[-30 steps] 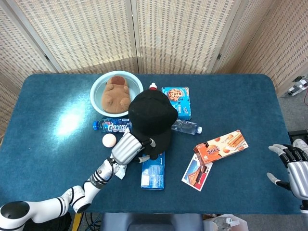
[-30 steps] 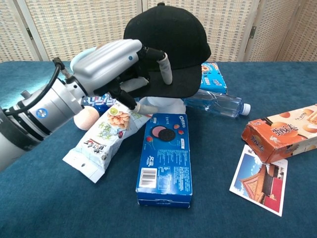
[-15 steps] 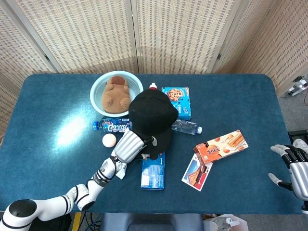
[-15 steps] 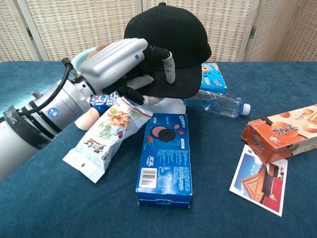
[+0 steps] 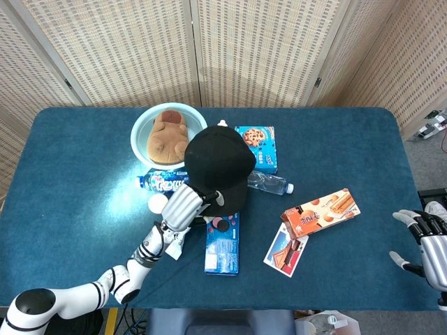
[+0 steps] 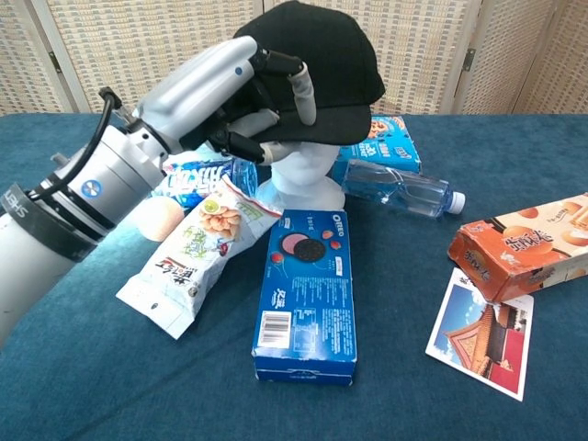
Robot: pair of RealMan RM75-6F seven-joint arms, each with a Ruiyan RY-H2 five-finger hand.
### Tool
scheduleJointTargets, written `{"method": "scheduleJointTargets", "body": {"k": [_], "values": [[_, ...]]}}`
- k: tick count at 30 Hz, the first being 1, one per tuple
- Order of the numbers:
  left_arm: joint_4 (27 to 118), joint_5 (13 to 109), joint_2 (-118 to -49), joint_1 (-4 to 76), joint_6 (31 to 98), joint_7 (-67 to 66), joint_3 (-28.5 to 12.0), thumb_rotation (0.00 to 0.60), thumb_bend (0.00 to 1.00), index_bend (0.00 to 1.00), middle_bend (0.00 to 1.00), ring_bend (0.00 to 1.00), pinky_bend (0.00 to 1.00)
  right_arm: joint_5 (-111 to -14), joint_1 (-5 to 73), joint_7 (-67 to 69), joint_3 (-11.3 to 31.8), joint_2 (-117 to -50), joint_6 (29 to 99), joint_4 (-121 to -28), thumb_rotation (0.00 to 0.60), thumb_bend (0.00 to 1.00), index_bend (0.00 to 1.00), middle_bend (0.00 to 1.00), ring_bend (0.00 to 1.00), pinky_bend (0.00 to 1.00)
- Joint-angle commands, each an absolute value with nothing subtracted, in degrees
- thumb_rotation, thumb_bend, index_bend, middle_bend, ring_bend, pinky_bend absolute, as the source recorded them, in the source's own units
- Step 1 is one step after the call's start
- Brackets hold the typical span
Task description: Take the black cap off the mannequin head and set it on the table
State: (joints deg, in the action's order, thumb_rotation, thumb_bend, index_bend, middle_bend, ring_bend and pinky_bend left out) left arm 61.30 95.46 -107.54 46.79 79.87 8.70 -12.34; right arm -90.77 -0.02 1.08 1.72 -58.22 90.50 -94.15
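In the chest view the black cap sits at the top centre of the frame, over the white mannequin head, whose face and neck show beneath the brim. The left robot hand comes in from the left edge and grips the cap at its left side, with its fingers curled over the brim and its thumb underneath. In the head view the same cap lies at the centre of the frame, with the left robot hand just below and left of it.

The right robot hand shows only in the head view, at the lower right edge, over the blue counter's right edge; its fingers are spread and it holds nothing.

Below the mannequin head in the chest view lies a blue Oreo box, with a snack bag to its left. A clear water bottle lies right of the mannequin head, and an orange wafer box sits at the right edge, with a postcard beneath it. In the head view, a light blue bowl holding a brown plush toy sits at the upper left of the cap, and a blue cookie box lies to its upper right.
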Motion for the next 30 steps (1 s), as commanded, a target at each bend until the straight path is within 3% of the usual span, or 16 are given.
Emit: {"method": "scheduleJointTargets", "body": {"k": [1,14,30], "values": [[62.2,94.9,-106.9,46.8,80.4,9.4,-12.9,0.600,0.39,0.61,1.00,1.00,1.00,-90.8,-0.1,1.0,1.7,-58.2,90.6,-94.2,0.600,0.08,0.28,0.26,0.19,0.23],[66.0,95.5,-104.2,48.9,82.2,8.1,-15.2,0.600,0.40,0.63,1.00,1.00,1.00,-90.9,0.0,0.7,1.8,-58.1,90.6,-94.6,0.600,0.08,0.28,0.26,0.19,0.23],[61.4,94.4,-103.7,53.7,84.2,5.0,-20.2,0.600,0.40,0.61,1.00,1.00,1.00,-90.8,-0.5,1.0,1.7,-58.1,91.0,-94.4,0.600,0.08,0.28,0.26,0.19,0.23]]}}
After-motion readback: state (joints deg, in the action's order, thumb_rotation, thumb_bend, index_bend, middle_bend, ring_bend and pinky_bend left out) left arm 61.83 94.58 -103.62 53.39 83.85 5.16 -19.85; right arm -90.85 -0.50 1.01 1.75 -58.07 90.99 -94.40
